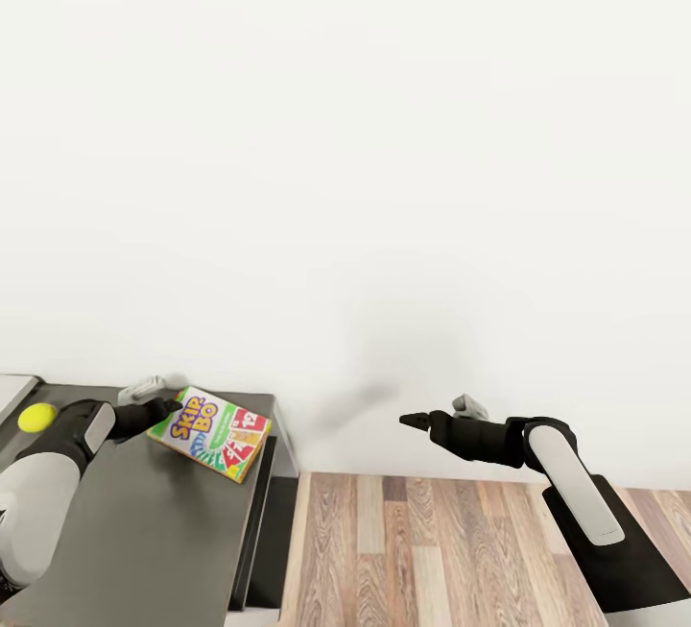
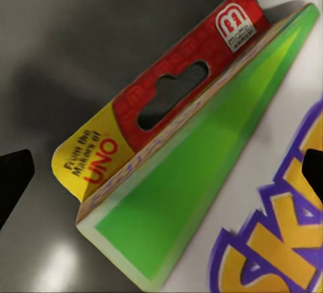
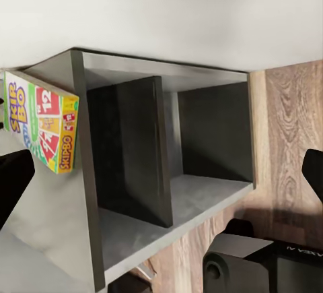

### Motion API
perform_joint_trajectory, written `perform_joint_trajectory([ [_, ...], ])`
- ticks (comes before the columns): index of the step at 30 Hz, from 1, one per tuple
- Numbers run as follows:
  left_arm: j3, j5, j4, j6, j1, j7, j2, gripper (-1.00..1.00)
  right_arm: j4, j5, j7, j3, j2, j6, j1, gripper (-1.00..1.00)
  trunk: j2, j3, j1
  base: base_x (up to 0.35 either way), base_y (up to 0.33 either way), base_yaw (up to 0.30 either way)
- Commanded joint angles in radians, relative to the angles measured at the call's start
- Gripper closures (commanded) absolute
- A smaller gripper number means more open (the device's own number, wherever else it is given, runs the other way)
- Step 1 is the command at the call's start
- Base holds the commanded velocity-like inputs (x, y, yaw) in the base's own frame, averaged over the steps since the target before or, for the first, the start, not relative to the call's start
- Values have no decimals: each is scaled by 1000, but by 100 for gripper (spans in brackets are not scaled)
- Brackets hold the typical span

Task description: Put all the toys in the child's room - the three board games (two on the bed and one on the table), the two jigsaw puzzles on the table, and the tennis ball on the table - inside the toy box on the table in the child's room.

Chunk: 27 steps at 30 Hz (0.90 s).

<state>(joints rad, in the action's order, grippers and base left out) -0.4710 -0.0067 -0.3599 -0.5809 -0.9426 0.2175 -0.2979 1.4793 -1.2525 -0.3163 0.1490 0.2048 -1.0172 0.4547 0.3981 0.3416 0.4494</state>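
One board game point(image 1: 212, 432), a white-green Skip-Bo box with a red hang tab, lies flat near the right end of the table point(image 1: 144, 531). My left gripper point(image 1: 174, 407) is open at the box's far-left corner. In the left wrist view the board game point(image 2: 202, 172) lies on the table point(image 2: 67, 50) between the spread fingertips of the gripper point(image 2: 161, 175). The tennis ball point(image 1: 36, 418) rests on the table beside my left forearm. My right gripper point(image 1: 405, 420) hangs open and empty over the floor, right of the table. Its wrist view shows the board game point(image 3: 42, 128) on the table point(image 3: 54, 219).
A pale grey corner point(image 1: 13, 393) shows at the table's far left edge. The table's right end has open dark shelf compartments point(image 3: 168, 151). A white wall stands close behind. Wood-plank floor point(image 1: 432, 550) lies to the right, with the robot's dark base point(image 3: 256, 259) near it.
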Motion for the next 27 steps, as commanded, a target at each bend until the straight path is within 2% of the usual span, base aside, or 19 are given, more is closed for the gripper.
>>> perform_joint_trajectory([
  [1, -6, -1, -1, -7, -1, 3, 1, -100, 1, -10, -10, 1, 1, -1, 1, -100, 2, 2, 1, 33, 6, 0],
  [6, -6, -1, -1, -7, -1, 3, 1, -100, 1, -10, -10, 1, 1, -1, 1, -100, 2, 2, 1, 16, -11, 0],
  [14, -5, -1, -1, -7, -1, 3, 2, -100, 1, -10, -10, 1, 1, -1, 1, -100, 2, 2, 1, 2, -181, 0],
  [27, -5, -1, -1, -7, -1, 3, 2, -100, 1, -10, -10, 1, 1, -1, 1, -100, 2, 2, 1, -27, -35, 0],
])
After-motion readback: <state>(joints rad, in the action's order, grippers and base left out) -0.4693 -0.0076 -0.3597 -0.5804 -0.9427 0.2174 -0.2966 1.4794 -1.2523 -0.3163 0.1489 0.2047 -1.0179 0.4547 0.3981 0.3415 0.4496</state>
